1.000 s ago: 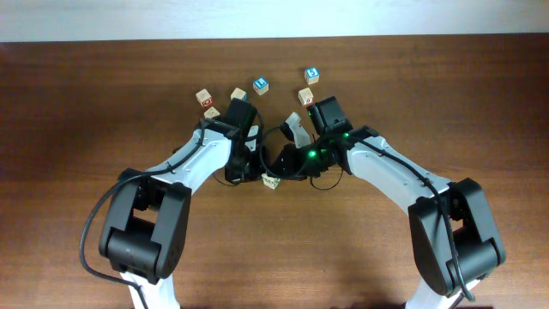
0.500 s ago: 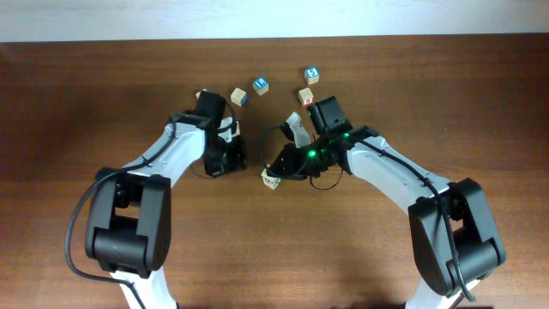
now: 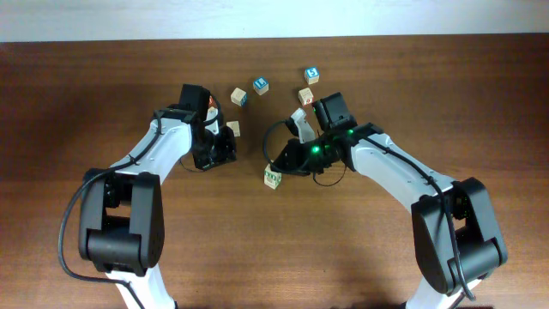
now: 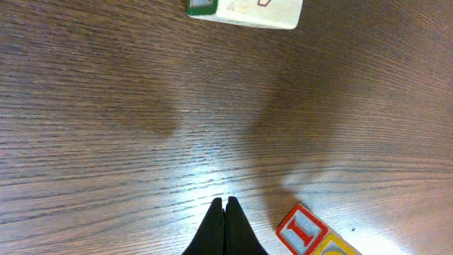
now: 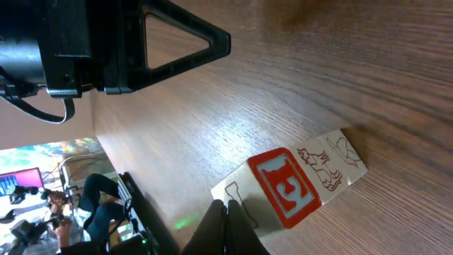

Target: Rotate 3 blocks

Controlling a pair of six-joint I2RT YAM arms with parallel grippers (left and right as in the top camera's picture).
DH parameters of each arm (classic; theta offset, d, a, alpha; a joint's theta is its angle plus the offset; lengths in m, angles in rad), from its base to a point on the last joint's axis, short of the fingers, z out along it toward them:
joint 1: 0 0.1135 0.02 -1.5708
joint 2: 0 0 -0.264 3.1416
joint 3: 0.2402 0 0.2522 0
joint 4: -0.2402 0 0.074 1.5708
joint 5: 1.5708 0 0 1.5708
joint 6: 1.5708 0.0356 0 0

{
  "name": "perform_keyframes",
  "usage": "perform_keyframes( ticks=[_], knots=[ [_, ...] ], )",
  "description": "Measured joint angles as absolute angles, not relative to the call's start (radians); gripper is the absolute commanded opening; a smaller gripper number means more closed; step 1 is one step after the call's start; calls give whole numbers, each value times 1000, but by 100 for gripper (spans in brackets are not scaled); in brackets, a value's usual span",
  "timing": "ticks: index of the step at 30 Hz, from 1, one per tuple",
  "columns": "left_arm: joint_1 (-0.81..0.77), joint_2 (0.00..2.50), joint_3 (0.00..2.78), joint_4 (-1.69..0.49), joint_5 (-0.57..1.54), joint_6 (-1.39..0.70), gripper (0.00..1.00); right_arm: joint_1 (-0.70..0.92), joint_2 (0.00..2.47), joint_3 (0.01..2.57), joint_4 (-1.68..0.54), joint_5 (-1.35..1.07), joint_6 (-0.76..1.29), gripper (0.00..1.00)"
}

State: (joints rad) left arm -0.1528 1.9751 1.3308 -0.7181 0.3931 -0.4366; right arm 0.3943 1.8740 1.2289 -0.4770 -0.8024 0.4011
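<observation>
Right gripper (image 5: 226, 207) is shut tight w/ nothing between the jaws, tips well above the table and right at the green-marked block (image 3: 273, 178), which sits near the middle of the table (image 3: 103, 86). The wrist view shows a red-bordered letter on one side of the block at those tips, prob. the same one. Left gripper (image 4: 226, 205) is also fully closed and empty. The red-bordered block (image 4: 303, 230) is just beside its tips, not touching, toward the far edge. The step looks like a closed-tip nudge to turn the block. To do it well, push near a corner, off-centre, so it spins rather than slides. Bring the tips low on the side face so the block doesn't tip, go slow, and keep the arms apart, since they're close. Blocks are small pale wood cubes w/ crisp edges, printed colour borders and thin red line drawings. The table is dark wood grain w/ a slight sheen, prob. slippery. The fingers are black and taper to a point.
</observation>
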Motion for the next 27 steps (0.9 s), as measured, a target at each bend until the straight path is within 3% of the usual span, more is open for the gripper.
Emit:
perform_keyframes(
  ticks=[18, 20, 24, 27],
  knots=[
    [-153, 1975, 1332, -718, 393, -437, 0, 392, 1878, 1251, -501, -810, 410, 16],
    [-153, 1975, 1332, -718, 393, -437, 0, 392, 1869, 1266, -521, -810, 412, 21],
    [-141, 1975, 1368, -773, 393, -422, 0, 391, 1818, 1352, -583, -808, 397, 41],
    [-100, 1975, 1494, -897, 392, -379, 0, 370, 1774, 1479, -748, -784, 342, 53]
  ],
)
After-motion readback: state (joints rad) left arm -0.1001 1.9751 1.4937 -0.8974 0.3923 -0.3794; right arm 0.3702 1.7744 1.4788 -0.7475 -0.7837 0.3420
